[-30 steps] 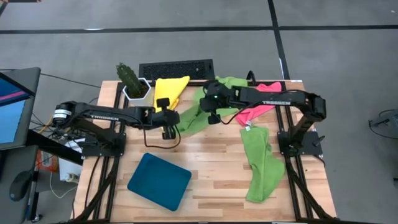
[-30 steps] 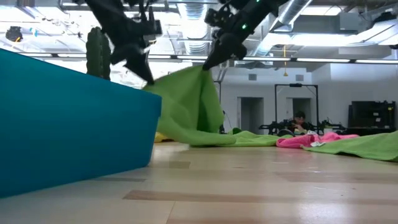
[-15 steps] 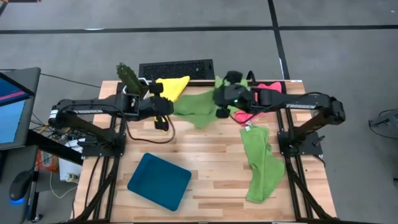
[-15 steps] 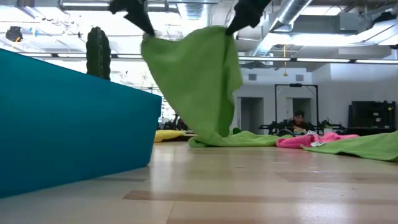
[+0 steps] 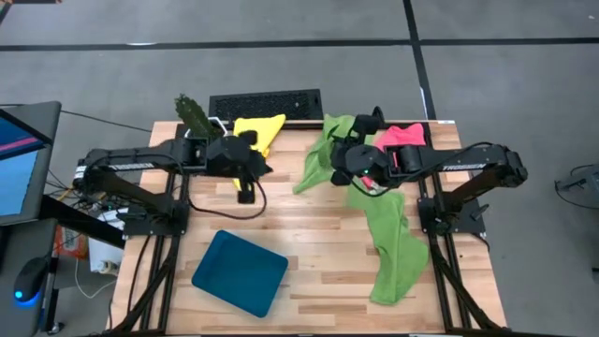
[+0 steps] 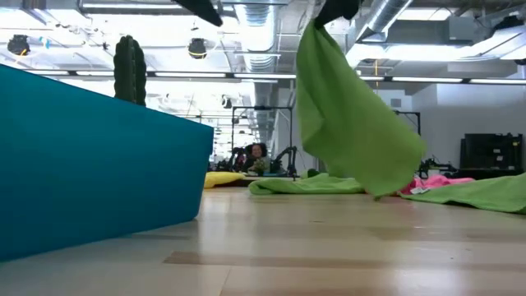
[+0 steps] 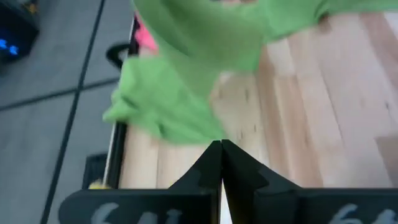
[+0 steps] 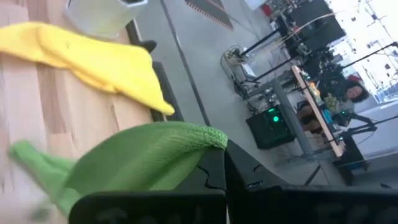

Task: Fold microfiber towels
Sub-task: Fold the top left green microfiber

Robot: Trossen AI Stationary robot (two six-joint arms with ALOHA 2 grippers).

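- Wooden table [image 5: 318, 253]: green towel [image 6: 353, 123] hangs from the right gripper [image 5: 344, 161], clamped on its top corner.
- Left gripper [image 5: 263, 169], fingers together and empty, sits apart beside it.

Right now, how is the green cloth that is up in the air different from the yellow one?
The hanging green towel is lifted off the table, pinched by the right gripper, whose jaws are shut on one edge; the yellow towel lies on the wood, touched by neither arm. The green one droops in loose folds; the yellow one lies low near the potted cactus. Both are small, soft, plain cloths, neither folded yet.
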